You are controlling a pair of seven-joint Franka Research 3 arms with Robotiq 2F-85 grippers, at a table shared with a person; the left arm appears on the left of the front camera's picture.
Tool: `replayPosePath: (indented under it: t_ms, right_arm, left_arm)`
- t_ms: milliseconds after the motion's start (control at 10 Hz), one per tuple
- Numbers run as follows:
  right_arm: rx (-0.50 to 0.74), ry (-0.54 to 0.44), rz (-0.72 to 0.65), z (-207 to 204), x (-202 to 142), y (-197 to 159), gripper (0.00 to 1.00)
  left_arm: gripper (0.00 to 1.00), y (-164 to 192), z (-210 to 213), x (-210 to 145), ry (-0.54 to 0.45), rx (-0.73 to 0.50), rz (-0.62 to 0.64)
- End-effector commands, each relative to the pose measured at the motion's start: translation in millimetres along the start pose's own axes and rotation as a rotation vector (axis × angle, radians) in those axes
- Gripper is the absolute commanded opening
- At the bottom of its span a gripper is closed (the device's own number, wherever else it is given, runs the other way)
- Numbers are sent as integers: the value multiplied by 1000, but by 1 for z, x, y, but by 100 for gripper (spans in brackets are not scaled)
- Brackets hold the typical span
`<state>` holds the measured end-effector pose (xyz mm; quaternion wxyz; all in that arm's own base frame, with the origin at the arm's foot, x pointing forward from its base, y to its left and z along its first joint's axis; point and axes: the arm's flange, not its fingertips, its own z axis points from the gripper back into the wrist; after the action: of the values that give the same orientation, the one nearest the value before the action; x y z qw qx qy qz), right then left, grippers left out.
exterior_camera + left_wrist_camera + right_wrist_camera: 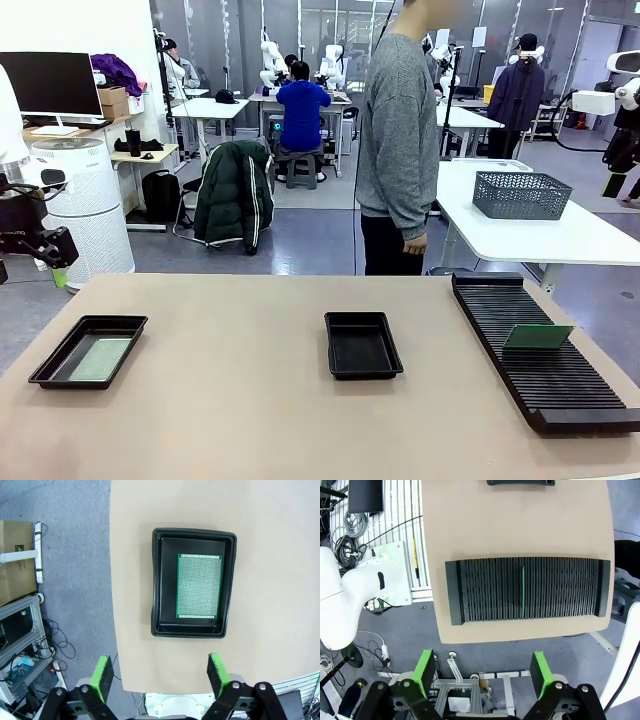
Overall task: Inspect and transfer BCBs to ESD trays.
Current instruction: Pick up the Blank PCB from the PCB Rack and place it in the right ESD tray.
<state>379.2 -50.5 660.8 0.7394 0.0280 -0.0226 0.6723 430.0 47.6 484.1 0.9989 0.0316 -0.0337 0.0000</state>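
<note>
The worktop [250, 420] carries the ribbed rack [545, 375] at its right end. The near tray [362, 343] lies left of the rack, and the far tray [88, 350] lies well left of it. One BCB [537, 336] stands on edge in the rack's slots. A second BCB [199, 585] lies flat in the far tray. The left hand [160, 675] hangs released above the far tray. The right hand [482, 674] hangs released above the rack.
</note>
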Motion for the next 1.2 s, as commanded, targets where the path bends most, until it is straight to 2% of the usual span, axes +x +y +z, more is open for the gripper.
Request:
replayPosePath:
  t_ms: [0,400,900,1100]
  right_arm:
    - [2,-2,0,-1,-1,1,100]
    - [-99,11,51,-23,-8,1,100]
    - [-184,38,88,-76,-23,-3,100]
    - [-180,6,100,-99,-31,-6,100]
  left_arm:
    - [100,0,0,0,0,-15,4]
    - [100,0,0,0,0,-15,4]
    - [100,0,0,0,0,-15,4]
    - [100,0,0,0,0,-15,4]
